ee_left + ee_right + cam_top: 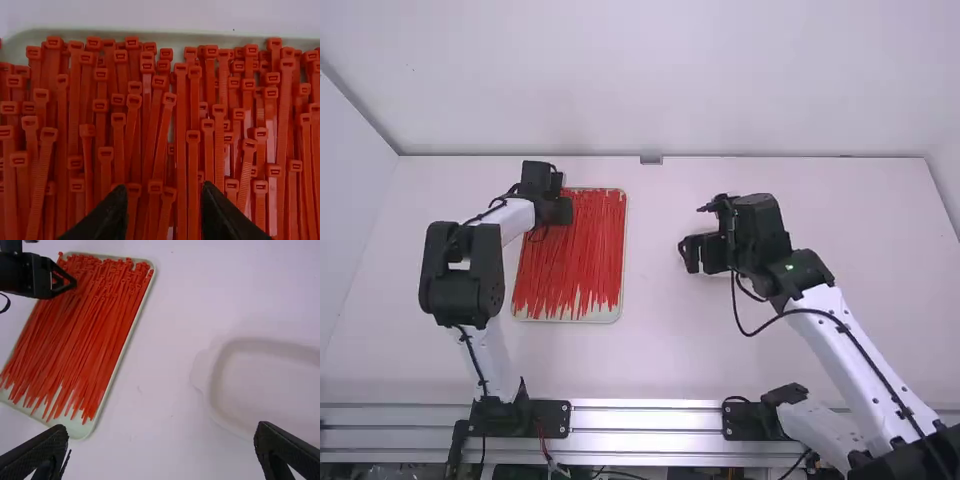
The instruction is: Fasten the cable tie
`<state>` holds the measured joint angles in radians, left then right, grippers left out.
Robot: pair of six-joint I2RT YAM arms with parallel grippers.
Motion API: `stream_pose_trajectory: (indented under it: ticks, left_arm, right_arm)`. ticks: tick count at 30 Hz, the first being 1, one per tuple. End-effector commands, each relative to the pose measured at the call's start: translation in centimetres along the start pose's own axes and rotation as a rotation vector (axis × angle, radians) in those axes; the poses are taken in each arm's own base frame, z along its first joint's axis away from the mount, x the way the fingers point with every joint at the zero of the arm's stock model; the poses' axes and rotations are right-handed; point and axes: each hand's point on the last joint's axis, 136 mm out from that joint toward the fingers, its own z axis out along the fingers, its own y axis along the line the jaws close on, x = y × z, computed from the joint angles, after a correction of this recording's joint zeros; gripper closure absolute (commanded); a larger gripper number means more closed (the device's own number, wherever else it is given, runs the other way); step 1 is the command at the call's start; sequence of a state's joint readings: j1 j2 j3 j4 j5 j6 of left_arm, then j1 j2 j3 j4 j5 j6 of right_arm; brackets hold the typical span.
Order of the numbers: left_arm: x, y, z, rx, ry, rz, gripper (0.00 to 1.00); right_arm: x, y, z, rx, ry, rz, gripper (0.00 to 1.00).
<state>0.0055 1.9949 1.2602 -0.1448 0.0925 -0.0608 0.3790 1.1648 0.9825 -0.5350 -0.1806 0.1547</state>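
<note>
Taking the middle of the desk (650,340) as the clock's centre, the tray (75,429) heaped with cable ties (575,255) blocks nine o'clock. The left gripper (552,208) hangs low over the tray's far corner at about ten, fingers spread just above the ties. At three stands the right gripper (692,253), fingers spread wide, with a pale shallow bin (260,385) near it. Between tray and bin a bare strip of desk runs from twelve to six, wide enough for a gripper to pass.

table (650,340): white | left: tray (75,427) of orange cable ties (570,255) | right: white container (265,385)
</note>
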Motion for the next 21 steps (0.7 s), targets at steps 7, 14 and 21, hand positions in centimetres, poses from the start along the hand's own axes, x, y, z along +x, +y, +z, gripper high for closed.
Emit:
stream_pose_trajectory:
  ticks: [7,14,21]
  left_arm:
    - [2.4,0.5,2.2,-0.010,0.070,-0.033,0.62]
    - [1.8,0.4,2.2,-0.009,0.051,-0.030,0.65]
    - [1.1,0.4,2.2,-0.008,0.025,-0.028,0.67]
  right_arm:
    - [-1.2,0.4,-0.5,-0.006,-0.024,-0.001,0.01]
    - [-1.2,0.4,-0.5,-0.007,-0.024,0.000,0.01]
    - [-1.2,0.4,-0.5,-0.007,-0.025,-0.001,0.01]
